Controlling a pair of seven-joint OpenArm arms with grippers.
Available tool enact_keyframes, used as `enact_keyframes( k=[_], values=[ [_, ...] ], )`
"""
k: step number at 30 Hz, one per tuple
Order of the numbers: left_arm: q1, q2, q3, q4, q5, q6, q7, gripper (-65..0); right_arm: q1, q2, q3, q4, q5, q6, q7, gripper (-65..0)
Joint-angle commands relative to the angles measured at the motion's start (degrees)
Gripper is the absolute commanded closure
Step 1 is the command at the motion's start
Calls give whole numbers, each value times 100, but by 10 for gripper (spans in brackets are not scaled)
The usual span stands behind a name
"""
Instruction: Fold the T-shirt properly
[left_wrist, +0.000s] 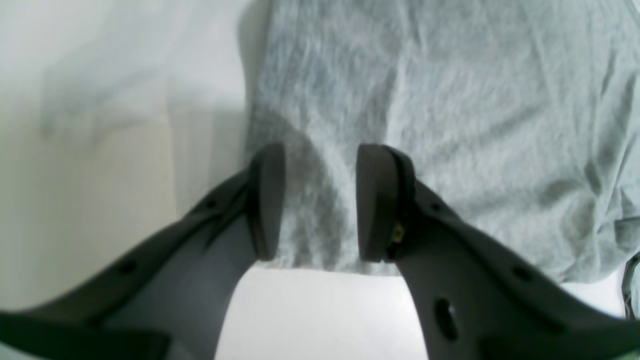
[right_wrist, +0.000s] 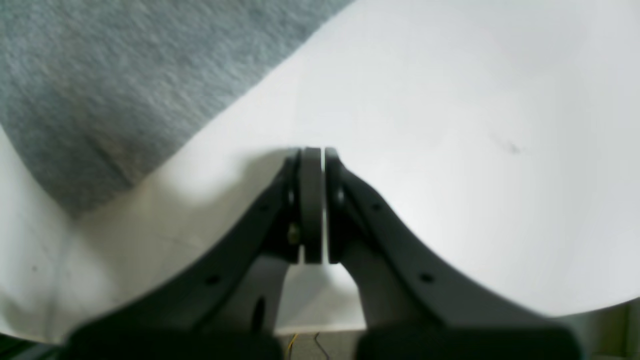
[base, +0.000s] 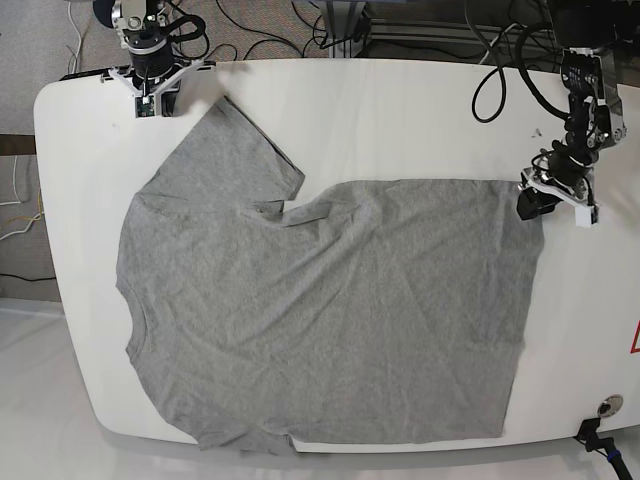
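A grey T-shirt (base: 330, 310) lies spread flat on the white table (base: 400, 110), collar toward the left and hem toward the right. My left gripper (base: 535, 203) is at the hem's far right corner. In the left wrist view it is open (left_wrist: 320, 165), its dark pads (left_wrist: 375, 200) straddling the shirt's edge (left_wrist: 425, 100) with cloth lying between them. My right gripper (base: 150, 98) is at the table's far left, just beyond the far sleeve (base: 245, 145). It is shut (right_wrist: 313, 152) over bare table with nothing held, and the grey sleeve (right_wrist: 100, 75) lies to its upper left.
Cables (base: 300, 30) run along the floor behind the table. A red warning sticker (base: 634, 340) and a small round fitting (base: 604, 405) sit near the table's right edge. The table's rounded edge (right_wrist: 575, 310) lies close under the right gripper.
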Motion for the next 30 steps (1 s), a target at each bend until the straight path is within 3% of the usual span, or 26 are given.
enact_keyframes(
  k=[1,10,16,30],
  values=[
    [-86,-83,-27,-8,-119,-157,-127,-213,-50,55,36,144,9,-10,99,0],
    [-79,55,51,-138,-114,-1025,-273,-213,-55,56,30,118,18,-27,118,0],
    [-120,102,66,-207,-101,-1369,-317,-222,-41,50,34,106,6,-31,84,0],
    [-28,48,3,-190,-30,-1562,-176,-224,-488,25,16,654,41,-35,219,0]
  ],
)
